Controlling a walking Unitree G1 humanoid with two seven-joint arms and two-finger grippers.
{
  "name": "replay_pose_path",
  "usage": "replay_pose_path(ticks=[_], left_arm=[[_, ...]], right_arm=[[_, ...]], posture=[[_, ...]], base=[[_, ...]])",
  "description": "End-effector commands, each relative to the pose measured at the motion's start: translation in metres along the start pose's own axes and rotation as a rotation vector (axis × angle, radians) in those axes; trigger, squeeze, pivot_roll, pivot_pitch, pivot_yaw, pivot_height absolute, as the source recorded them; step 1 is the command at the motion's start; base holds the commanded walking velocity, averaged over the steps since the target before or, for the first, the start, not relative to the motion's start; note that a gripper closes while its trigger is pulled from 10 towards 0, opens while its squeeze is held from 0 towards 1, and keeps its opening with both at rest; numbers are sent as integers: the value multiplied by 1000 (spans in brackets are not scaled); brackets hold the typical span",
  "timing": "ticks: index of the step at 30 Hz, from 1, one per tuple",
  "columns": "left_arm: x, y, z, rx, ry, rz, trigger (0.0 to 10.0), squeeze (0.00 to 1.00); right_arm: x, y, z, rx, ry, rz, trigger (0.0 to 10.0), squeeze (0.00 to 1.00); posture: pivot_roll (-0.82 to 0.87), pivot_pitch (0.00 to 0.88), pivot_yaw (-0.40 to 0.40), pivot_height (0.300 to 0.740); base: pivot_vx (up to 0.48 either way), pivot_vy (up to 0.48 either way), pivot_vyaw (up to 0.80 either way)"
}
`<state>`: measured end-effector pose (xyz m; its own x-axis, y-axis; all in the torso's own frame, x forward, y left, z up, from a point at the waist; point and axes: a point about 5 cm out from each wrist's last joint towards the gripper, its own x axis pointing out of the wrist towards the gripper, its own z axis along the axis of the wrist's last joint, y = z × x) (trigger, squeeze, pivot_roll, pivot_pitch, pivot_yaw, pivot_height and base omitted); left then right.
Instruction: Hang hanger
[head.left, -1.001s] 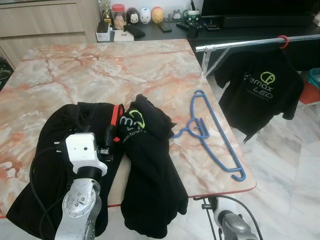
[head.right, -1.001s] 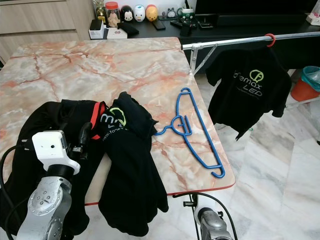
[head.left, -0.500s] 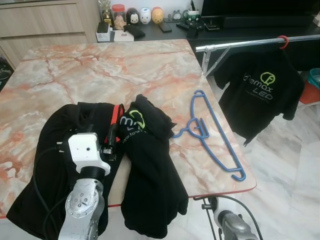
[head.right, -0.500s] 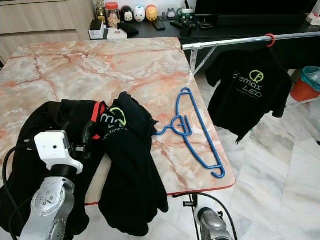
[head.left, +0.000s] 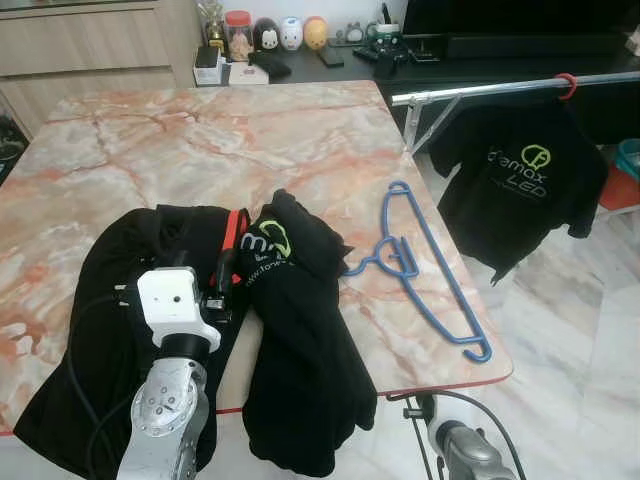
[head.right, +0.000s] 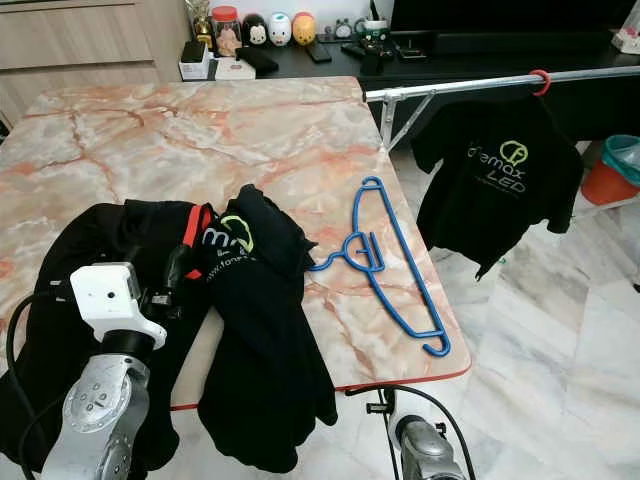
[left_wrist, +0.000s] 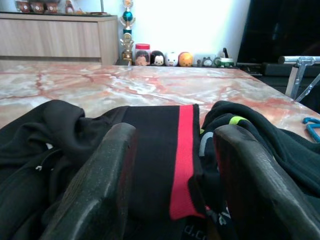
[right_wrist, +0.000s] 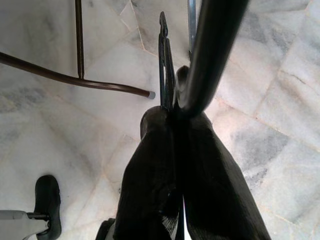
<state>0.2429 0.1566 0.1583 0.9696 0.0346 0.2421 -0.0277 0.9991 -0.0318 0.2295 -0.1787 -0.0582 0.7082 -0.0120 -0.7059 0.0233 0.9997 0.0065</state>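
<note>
Your left gripper (left_wrist: 170, 185) was spread wide over the shirt (head.left: 150, 270); the right gripper (right_wrist: 175, 165) was clenched on a black hanger. The blue hanger (head.left: 425, 265) lay near the table (head.left: 200, 140) edge, so snagging fabric risked knocking it off

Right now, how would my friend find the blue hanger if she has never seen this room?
Find the big marble table. Near its right edge, beside the heap of black clothes, lies the blue hanger. It is the only bare blue hanger; the red hanger hangs on the metal rail with a shirt.
</note>
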Motion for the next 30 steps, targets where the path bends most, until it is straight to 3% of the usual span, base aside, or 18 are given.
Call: replay_pose_path(ticks=[1,30], left_arm=[[0,2,-2,11,3,6,10000,0],[-1,5,-2,15,1,19,10000,0]], right_arm=[[-1,-1,-3,-3,15,-1,10000,0],[0,0,-1,0,13,4,10000,0]], posture=[[93,63,-38,740],[95,88,-37,740]], base=[[-289,0,0],[-291,0,0]])
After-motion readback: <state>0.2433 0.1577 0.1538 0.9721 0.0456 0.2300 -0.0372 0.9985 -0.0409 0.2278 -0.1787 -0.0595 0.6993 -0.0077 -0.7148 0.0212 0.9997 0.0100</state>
